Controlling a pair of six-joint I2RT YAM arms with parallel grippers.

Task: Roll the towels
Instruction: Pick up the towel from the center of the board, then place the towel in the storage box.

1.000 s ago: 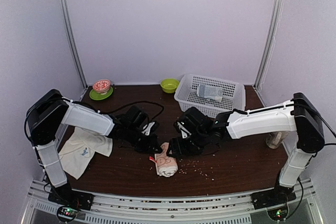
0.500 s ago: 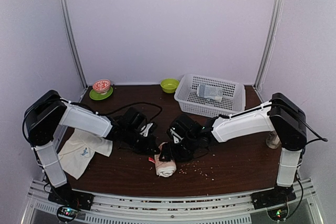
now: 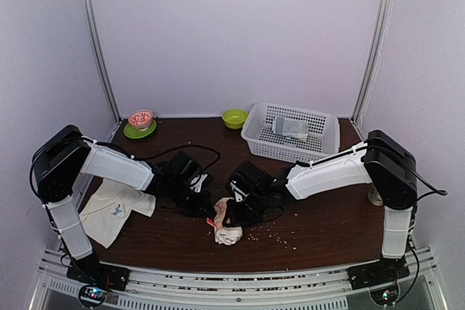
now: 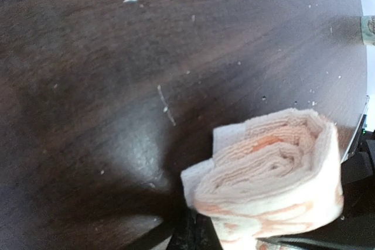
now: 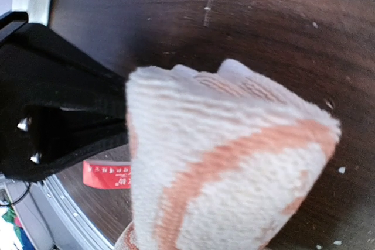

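The dark wooden table point(image 3: 327, 230) carries what it carried a second ago, so look at the arms. Your right arm point(image 3: 327, 172) has swung to the left and folded more at the elbow. The left arm point(image 3: 116, 167) has hardly moved.

The white basket point(image 3: 256, 136) at the back right holds the grey-blue rolled towel point(image 3: 290, 128), and that one is not your work. The plain cream towel point(image 3: 109, 212) lies flat and loose at the left, under the left arm, not rolled yet.

The patterned towel point(image 3: 227, 226) is already a roll. It lies near the front edge in the middle, between the two claws, and it has been pushed a little to the left.

The right gripper point(image 3: 234, 212) has come onto the far end of this roll. In its wrist view the cloth fills nearly the whole picture, but a black finger shows at the left against the cloth, so you can tell it is closing on the roll. The left gripper point(image 3: 206, 208) is clenched at the other side of the roll, and whether it nips a cloth edge you cannot tell.

I judge the first towel is almost finished, and this double contact is to tidy or lift it. The plain one remains.

A red label point(image 5: 108, 175) sticks out beside the roll, and crumbs point(image 3: 272, 234) lie to its right
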